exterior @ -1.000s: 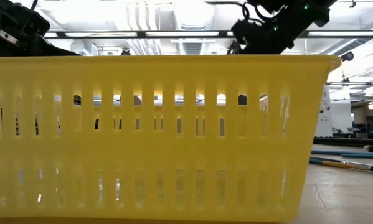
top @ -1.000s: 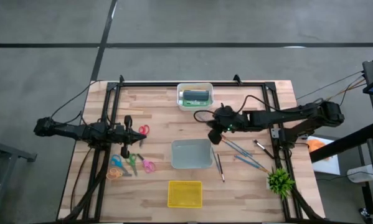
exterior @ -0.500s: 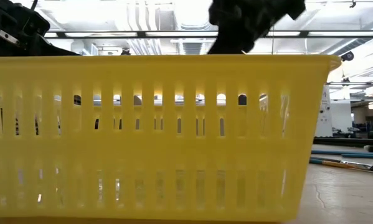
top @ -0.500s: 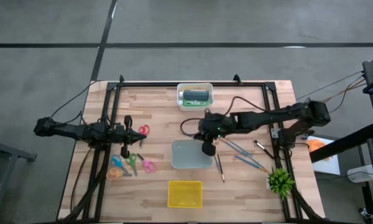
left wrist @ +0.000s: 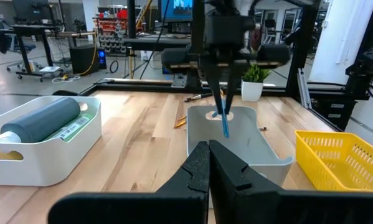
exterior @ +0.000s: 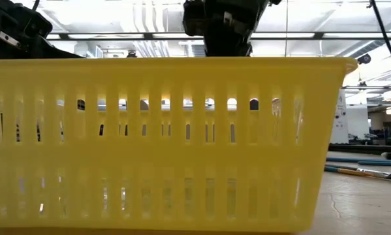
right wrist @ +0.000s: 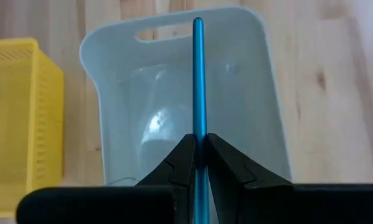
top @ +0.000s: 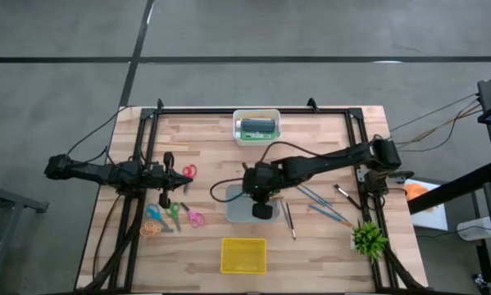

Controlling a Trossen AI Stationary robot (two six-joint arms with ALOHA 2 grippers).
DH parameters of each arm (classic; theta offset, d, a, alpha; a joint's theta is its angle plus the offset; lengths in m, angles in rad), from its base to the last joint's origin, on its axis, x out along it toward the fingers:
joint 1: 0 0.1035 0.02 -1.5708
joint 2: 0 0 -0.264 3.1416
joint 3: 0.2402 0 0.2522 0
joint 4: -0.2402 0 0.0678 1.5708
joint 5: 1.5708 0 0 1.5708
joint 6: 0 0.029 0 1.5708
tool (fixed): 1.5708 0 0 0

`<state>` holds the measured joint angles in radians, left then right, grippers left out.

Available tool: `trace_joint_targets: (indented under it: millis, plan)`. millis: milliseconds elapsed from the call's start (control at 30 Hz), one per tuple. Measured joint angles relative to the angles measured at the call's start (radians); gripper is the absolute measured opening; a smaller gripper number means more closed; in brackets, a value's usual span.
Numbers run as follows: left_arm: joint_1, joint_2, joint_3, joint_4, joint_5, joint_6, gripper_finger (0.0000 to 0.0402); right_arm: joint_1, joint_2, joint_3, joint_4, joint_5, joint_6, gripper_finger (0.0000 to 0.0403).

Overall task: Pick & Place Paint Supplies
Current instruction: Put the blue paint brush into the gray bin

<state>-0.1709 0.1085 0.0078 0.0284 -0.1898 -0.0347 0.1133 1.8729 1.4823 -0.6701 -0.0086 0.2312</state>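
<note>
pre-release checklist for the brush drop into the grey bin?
1. Right pincer shut on the blue brush: ok.
2. Brush above the grey bin, not outside its rim: ok, as the right wrist and left wrist views show.
3. Bin interior free of other items: ok, as far as visible.
4. Left pincer shut, parked at the table's left side, out of the way: ok.
5. Yellow basket apart from the bin: ok.
6. Height of brush tip above bin floor: cannot tell.
</note>
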Motion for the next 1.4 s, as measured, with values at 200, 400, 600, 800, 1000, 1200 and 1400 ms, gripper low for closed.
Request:
trace_joint_targets:
  millis: [200,400,600,800,1000,1200,1400]
  plan:
    - [0.0,0.003,0.0,0.0,0.0,0.0,0.0,0.012,0.051,0.032,-0.02,0.0,-0.013,0.0028]
    - [0.0,0.012,0.0,0.0,0.0,0.0,0.0,0.007,0.098,0.032,0.005,0.004,-0.066,0.0028]
    - [0.0,0.012,0.0,0.0,0.0,0.0,0.0,-0.007,0.147,0.03,0.036,0.008,-0.1,0.0028]
    - [0.0,0.013,0.0,0.0,0.0,0.0,0.0,-0.008,0.188,0.029,0.076,0.007,-0.13,0.0028]
    - [0.0,0.014,0.0,0.0,0.0,0.0,0.0,-0.013,0.209,0.029,0.081,0.007,-0.13,0.0028]
    - [0.0,0.014,0.0,0.0,0.0,0.0,0.0,-0.016,0.215,0.028,0.086,0.007,-0.123,0.0029]
    - [0.0,0.014,0.0,0.0,0.0,0.0,0.0,-0.017,0.215,0.027,0.092,0.007,-0.121,0.006]
